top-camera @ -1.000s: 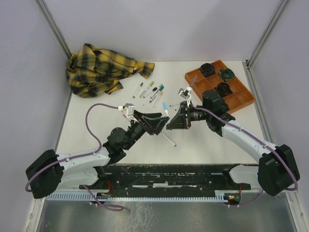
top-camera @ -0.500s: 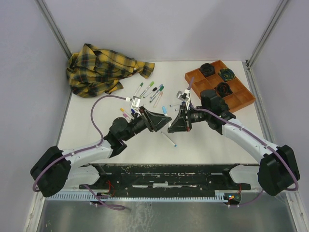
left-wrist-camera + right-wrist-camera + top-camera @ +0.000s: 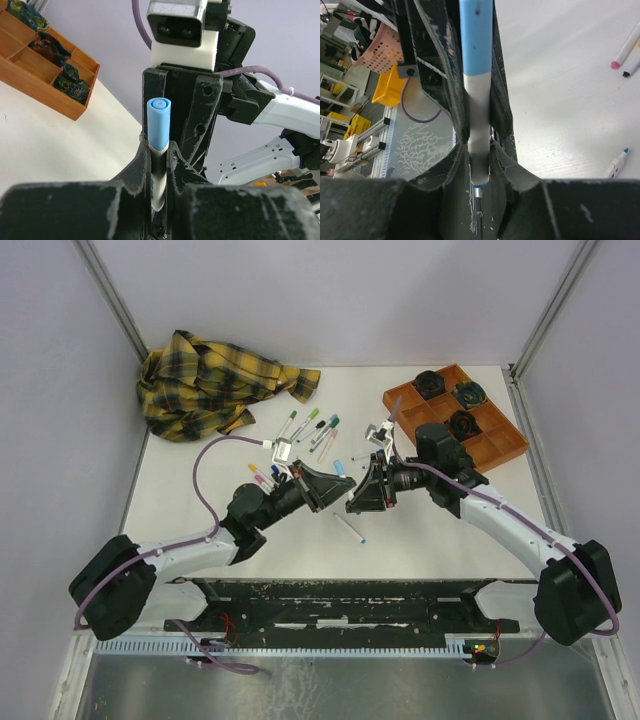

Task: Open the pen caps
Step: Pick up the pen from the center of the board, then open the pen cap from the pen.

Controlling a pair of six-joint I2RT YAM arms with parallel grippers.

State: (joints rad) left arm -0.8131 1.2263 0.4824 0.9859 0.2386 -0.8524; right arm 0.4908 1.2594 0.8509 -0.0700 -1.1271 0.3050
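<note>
Left gripper [image 3: 159, 150]: closed on the white pen barrel [image 3: 158, 175]. The barrel is being pinched between both fingers. The light-blue plastic cap [image 3: 159, 122] is seated on the barrel and is standing just past the fingertips, in front of the right arm's wrist.

Right gripper [image 3: 477, 150]: meeting the left one tip to tip over the middle of the white worktop [image 3: 200, 510]. Its fingers are being kept close on either side of the same barrel, below the cap. Whether they are pressing on it cannot be told.

In the top view the cap is being seen jutting out on the far side of the two fingertips.

On the near side of the right gripper, a thin white uncapped pen with a blue tip [image 3: 350, 530] is lying flat.

Beyond both grippers, a loose cluster of capped white pens [image 3: 315, 430] is lying on the worktop, caps green and dark.

Far right of the right gripper: an orange compartmented tray [image 3: 495, 445].

Far left of the left gripper: a crumpled yellow plaid cloth [image 3: 215, 380].
</note>
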